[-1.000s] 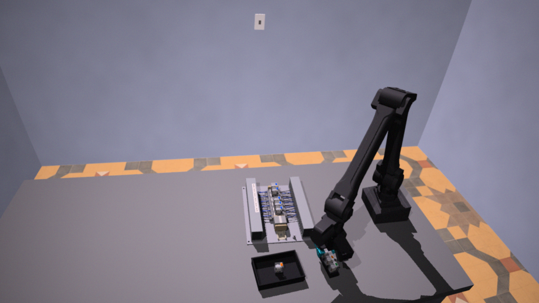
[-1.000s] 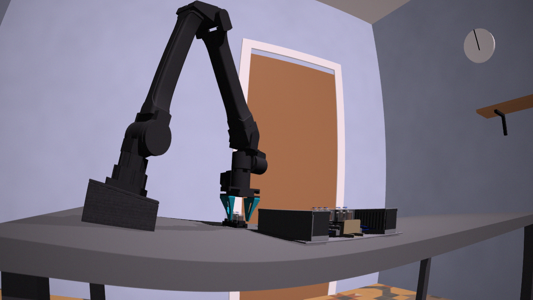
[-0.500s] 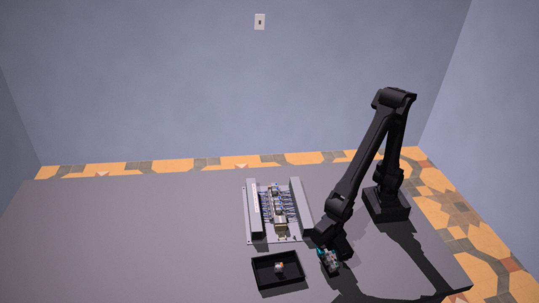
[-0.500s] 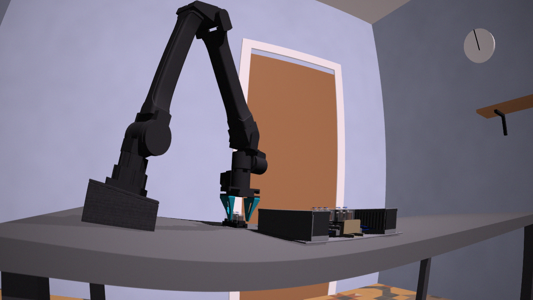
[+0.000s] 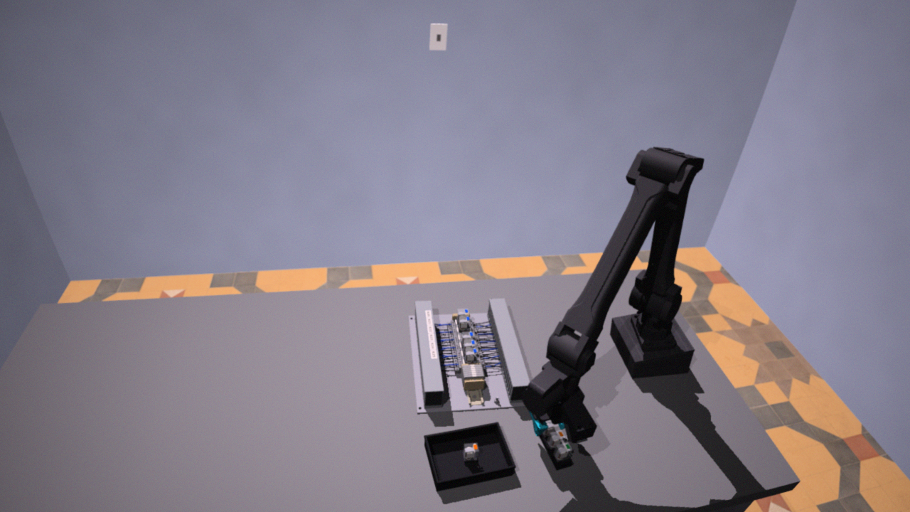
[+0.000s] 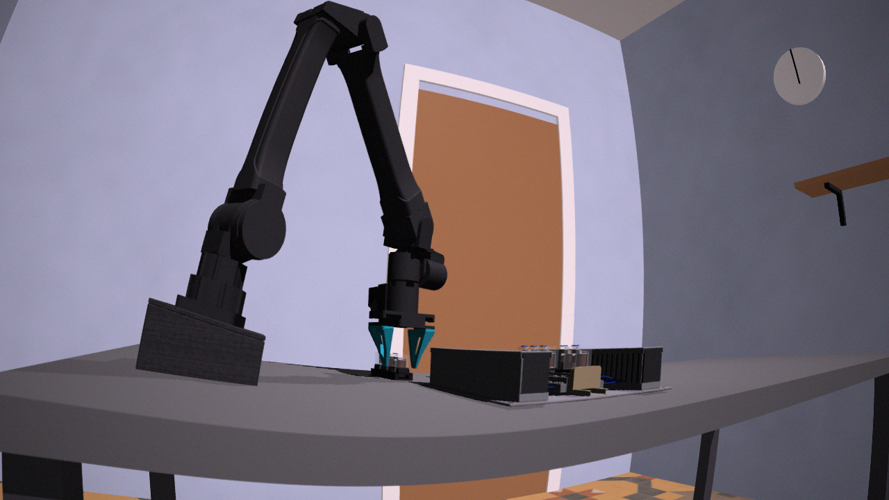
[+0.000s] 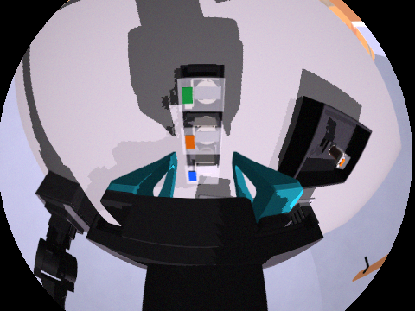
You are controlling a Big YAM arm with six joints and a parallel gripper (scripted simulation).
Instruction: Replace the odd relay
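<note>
A grey table (image 5: 190, 395) carries a black robot arm (image 5: 626, 267) bolted near its right edge. To the arm's left lies a relay panel (image 5: 432, 350) with a row of blue-buttoned relays (image 5: 467, 331) between two long ducts. In front of the panel sits a black tray (image 5: 439, 464) holding the pulled relay (image 5: 470, 451), which has an orange button. Just right of the tray stands a small holder of spares (image 5: 559, 445). In the wrist view, the teal-fingered gripper (image 7: 203, 175) hangs low over that holder, its jaws parted and gripping nothing, straddling the blue-buttoned spare (image 7: 196, 176); an orange-buttoned spare (image 7: 202, 138) and a green-buttoned spare (image 7: 201, 93) lie beyond.
</note>
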